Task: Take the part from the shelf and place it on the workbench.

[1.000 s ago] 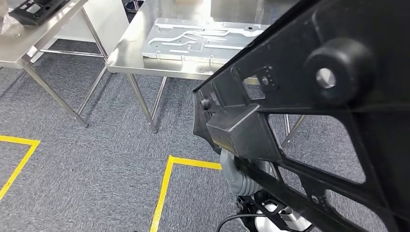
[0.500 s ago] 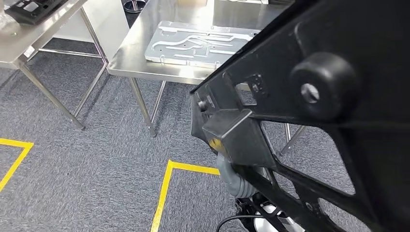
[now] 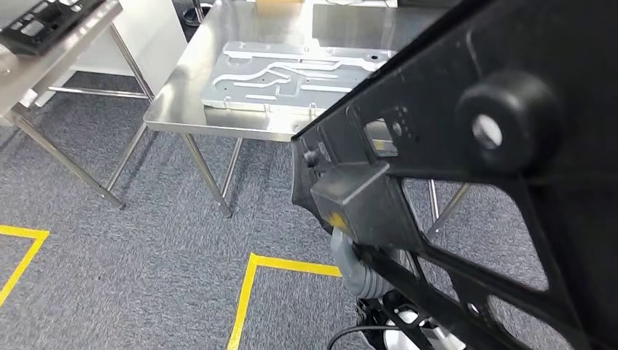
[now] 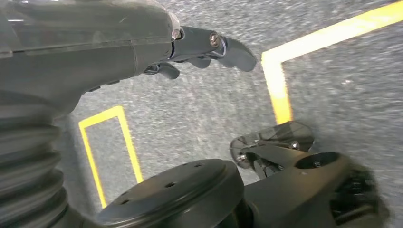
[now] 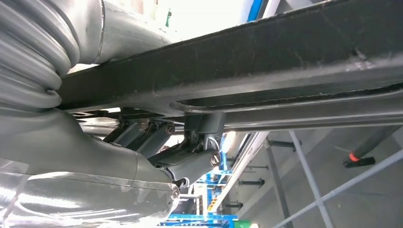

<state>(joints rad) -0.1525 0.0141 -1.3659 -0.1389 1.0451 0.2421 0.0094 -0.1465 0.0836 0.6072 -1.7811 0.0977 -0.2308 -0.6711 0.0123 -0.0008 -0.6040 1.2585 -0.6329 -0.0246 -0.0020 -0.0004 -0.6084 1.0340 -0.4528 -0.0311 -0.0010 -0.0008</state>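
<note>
The part (image 3: pixel 466 175), a large black plastic frame with open cut-outs, a round boss and a boxy block on its near-left end, is held up close in front of the head camera and covers the right half of that view. It is off any surface, in the air above the grey carpet (image 3: pixel 131 248). In the right wrist view the right hand (image 5: pixel 190 152) is closed on the part (image 5: pixel 266 66): its dark fingers (image 5: pixel 204 137) hook up around the lower edge of a long black bar of the frame, with the grey ribbed cover just beside that bar.

The left hand (image 4: pixel 209 47) hangs over the carpet (image 4: pixel 199 109) in the left wrist view, holding nothing, its dark fingers (image 4: pixel 228 47) loosely extended and slightly bent, apart from each other.

Beyond the part, in the far middle of the head view, stands a steel surface (image 3: pixel 182 109) on thin metal legs. On it lies a flat silver plate (image 3: pixel 284 76) with raised curved channels. At the far left another steel surface (image 3: pixel 44 65) carries a second black frame piece (image 3: pixel 40 22) near its edge. Yellow tape lines (image 3: pixel 251 284) mark corners on the carpet near the robot, one at the left edge and one in the near middle.
</note>
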